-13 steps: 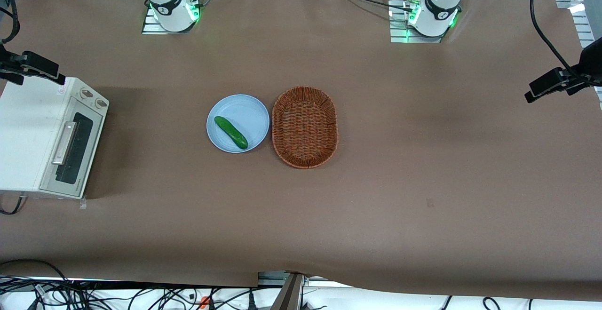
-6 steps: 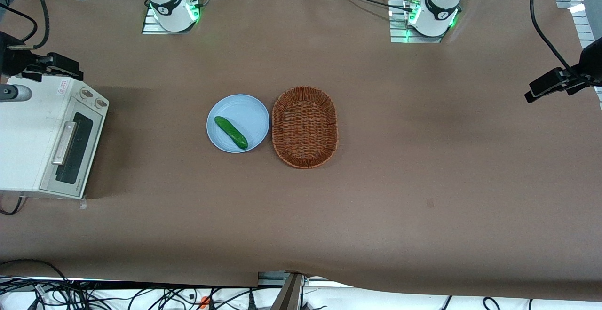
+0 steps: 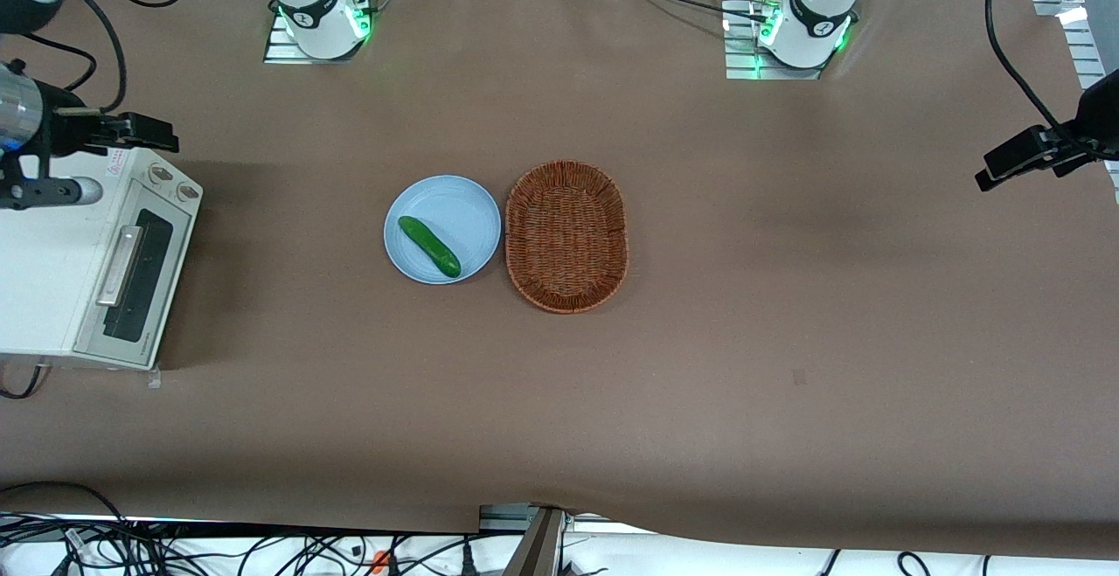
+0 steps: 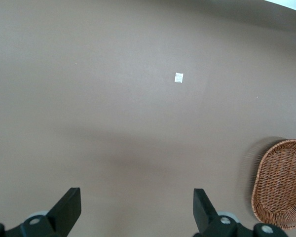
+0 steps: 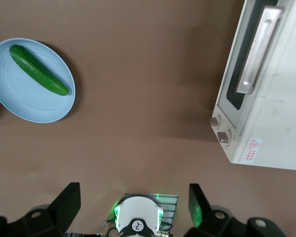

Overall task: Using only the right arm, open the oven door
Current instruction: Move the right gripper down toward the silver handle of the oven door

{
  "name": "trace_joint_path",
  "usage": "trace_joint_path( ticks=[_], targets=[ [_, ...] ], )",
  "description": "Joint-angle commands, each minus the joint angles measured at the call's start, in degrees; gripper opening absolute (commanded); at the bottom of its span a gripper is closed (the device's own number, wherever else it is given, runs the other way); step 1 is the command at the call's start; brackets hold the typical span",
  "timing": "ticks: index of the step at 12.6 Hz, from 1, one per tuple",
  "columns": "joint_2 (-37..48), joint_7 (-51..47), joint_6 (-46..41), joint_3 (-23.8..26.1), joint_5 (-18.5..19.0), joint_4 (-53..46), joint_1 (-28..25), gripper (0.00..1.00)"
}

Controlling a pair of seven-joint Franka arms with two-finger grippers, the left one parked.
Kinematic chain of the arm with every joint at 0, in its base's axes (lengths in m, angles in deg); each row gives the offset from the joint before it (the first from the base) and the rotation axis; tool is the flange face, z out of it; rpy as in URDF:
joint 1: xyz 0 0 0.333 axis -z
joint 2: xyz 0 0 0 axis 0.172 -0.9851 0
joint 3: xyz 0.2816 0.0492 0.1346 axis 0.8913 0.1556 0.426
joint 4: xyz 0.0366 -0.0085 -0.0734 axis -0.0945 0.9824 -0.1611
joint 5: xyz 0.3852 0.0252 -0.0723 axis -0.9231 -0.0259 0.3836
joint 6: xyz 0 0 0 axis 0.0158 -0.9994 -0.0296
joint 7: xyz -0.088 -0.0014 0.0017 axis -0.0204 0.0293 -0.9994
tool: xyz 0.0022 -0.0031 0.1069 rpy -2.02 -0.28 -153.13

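Observation:
The off-white oven [image 3: 61, 261] stands at the working arm's end of the table. Its oven door [image 3: 138, 283] is closed, with dark glass and a silver bar handle [image 3: 119, 266]. The wrist view shows the same oven [image 5: 276, 103], the closed oven door [image 5: 239, 69], its handle [image 5: 256, 52] and the two knobs [image 5: 218, 129]. The right arm's gripper [image 3: 140, 133] hangs high over the oven's knob end, apart from the door. In the wrist view this gripper [image 5: 133, 202] is open, its black fingers [image 5: 69, 202] spread wide with nothing between them.
A blue plate [image 3: 459, 204] with a green cucumber [image 3: 429, 246] lies mid-table, beside a brown wicker basket [image 3: 566, 235]. The plate [image 5: 19, 103] and cucumber [image 5: 38, 70] show in the wrist view too. The arm bases [image 3: 319, 8] sit along the table edge farthest from the front camera.
The right arm's gripper has come further into the front view, travelling above the oven's top toward the knobs. The oven door has stayed closed.

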State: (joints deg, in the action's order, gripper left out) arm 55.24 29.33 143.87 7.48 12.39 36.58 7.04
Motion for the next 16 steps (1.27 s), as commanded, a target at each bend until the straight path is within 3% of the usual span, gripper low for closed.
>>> trace_joint_path(
  ticks=[1, 2, 4, 6, 8, 9, 16],
  targets=[
    [-3.0, 0.5, -0.2, 0.1, 0.8, 0.6, -0.3, 0.63],
    [-4.5, 0.5, -0.1, 0.1, 0.9, 0.6, -0.3, 0.45],
    [-8.7, 0.7, 0.1, 0.1, 4.6, 0.6, -1.2, 0.33],
    [-13.2, 1.2, 1.2, 0.1, 9.5, 0.6, -4.2, 0.09],
    [-16.1, 5.1, 3.5, 0.1, 14.9, 0.3, -5.8, 0.00],
    [-18.2, 11.0, 5.4, 0.1, 20.5, 0.3, -7.2, 0.00],
    [-21.1, 32.3, 14.7, -0.6, 32.9, 0.3, -3.8, 0.00]
  ],
)
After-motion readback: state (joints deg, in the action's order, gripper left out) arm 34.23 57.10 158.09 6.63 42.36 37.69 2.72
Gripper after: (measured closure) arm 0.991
